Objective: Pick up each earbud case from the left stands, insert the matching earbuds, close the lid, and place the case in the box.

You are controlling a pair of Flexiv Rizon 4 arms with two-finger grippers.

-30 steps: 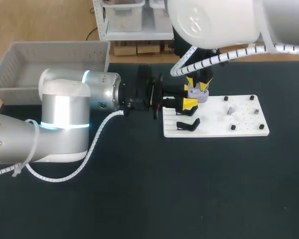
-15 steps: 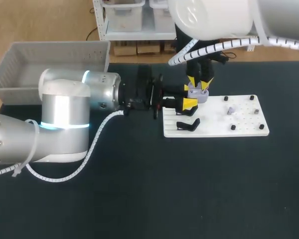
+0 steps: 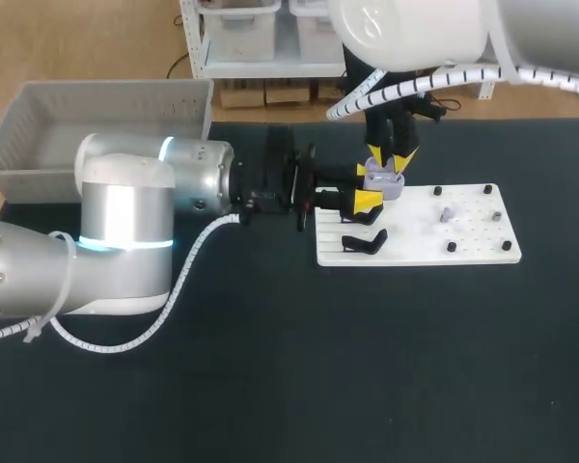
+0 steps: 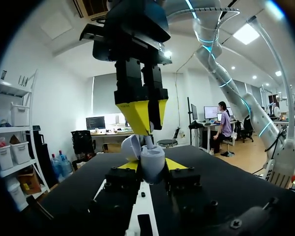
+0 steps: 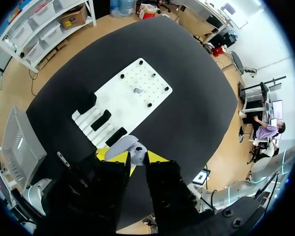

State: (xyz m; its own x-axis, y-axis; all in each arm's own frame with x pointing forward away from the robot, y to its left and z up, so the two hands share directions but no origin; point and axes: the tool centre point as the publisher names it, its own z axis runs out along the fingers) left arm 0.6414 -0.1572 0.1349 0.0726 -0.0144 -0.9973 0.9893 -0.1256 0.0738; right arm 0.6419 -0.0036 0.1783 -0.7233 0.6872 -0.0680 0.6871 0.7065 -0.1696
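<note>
Clamped from both sides in the left gripper: lavender earbud case, lid open, at the white board's left edge; pinched in the nearly closed right gripper directly above: a pale earbud; another earbud loose on the board.

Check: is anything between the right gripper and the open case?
Nothing visible but the earbud it holds. The right gripper hangs right over the case held by the left gripper, with what looks like an earbud in its grip.
</note>
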